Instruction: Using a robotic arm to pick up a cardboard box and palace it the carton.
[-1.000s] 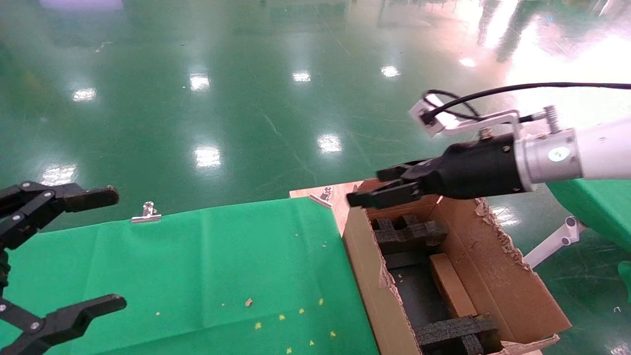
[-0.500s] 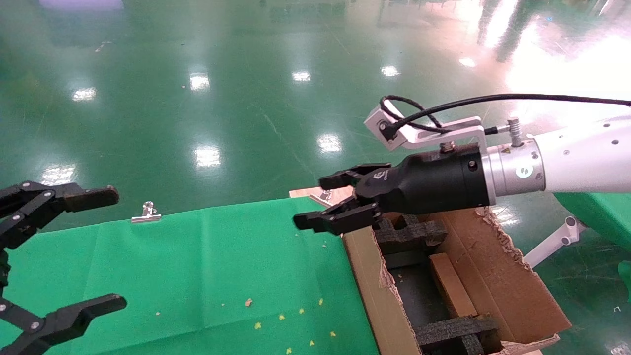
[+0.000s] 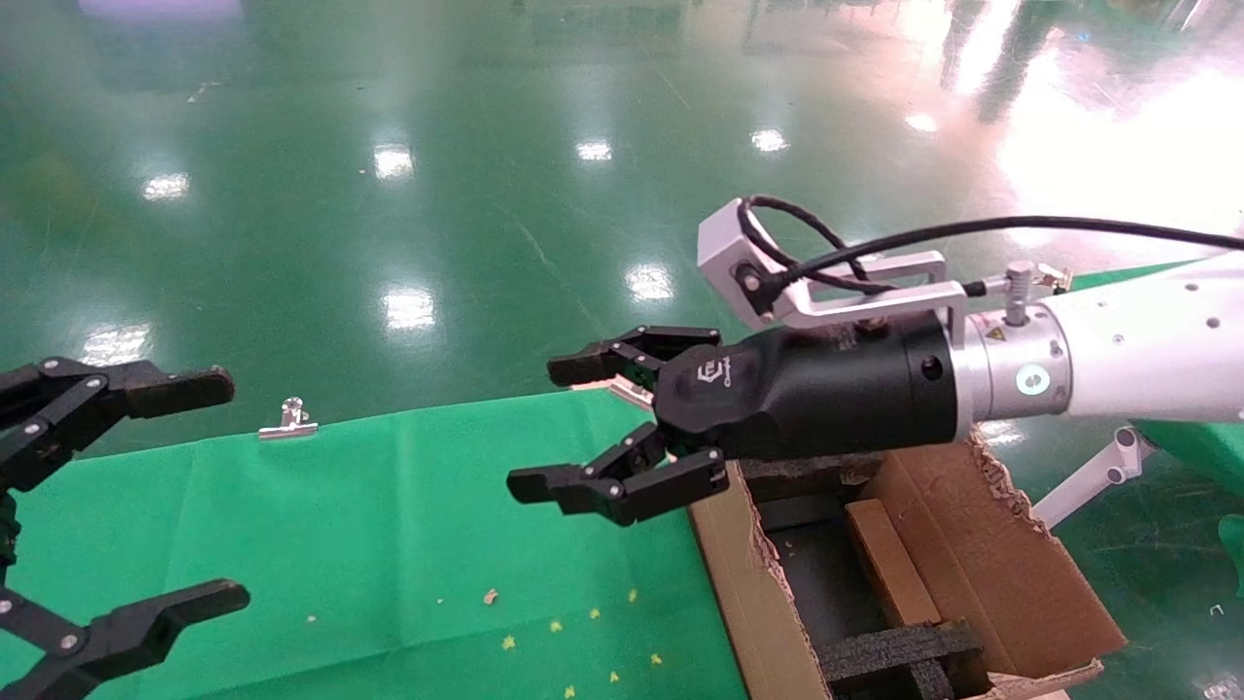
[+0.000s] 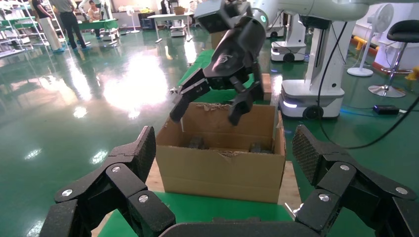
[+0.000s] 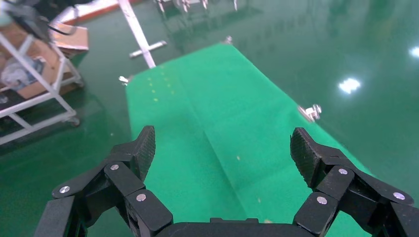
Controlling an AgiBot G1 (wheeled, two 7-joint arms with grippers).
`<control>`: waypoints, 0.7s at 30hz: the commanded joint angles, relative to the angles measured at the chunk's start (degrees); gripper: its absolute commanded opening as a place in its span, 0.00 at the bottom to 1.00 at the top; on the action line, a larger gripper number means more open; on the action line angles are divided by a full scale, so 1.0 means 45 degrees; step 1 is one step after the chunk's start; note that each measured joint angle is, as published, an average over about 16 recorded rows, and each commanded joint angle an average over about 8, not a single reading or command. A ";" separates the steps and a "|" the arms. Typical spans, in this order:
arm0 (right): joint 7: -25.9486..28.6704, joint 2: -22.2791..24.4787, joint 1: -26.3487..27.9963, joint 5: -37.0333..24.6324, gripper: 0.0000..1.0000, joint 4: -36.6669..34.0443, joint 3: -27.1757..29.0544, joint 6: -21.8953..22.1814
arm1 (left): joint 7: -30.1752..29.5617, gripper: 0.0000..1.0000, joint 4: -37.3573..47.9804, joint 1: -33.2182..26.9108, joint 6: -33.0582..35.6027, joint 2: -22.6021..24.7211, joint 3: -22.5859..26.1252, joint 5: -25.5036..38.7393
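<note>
Step in hand looks like drawing back after placing the box: right claw (image 3: 583,428) spread wide and carrying nothing, with the carton (image 3: 982,564) just behind and below its wrist. One cardboard box (image 3: 889,564) already lies in the carton between the black foam inserts (image 3: 899,651). Right wrist view shows only bare green bench (image 5: 207,143) ahead of the claw, no further box, so the job looks done; left claw (image 3: 146,496) parked open at the bench's left.
</note>
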 commanded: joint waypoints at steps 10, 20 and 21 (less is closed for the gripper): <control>-0.1224 -0.0226 -0.2524 -0.0132 1.00 0.0726 0.3797 -0.1140 | 0.0001 1.00 0.0000 0.0000 0.0000 0.0000 0.0001 -0.0001; -0.2239 -0.0413 -0.4619 -0.0241 1.00 0.1328 0.6948 -0.2086 | 0.0001 1.00 0.0000 -0.0001 -0.0001 -0.0001 0.0002 -0.0001; -0.2342 -0.0432 -0.4832 -0.0252 1.00 0.1389 0.7268 -0.2182 | 0.0001 1.00 0.0000 -0.0001 -0.0001 -0.0001 0.0002 -0.0002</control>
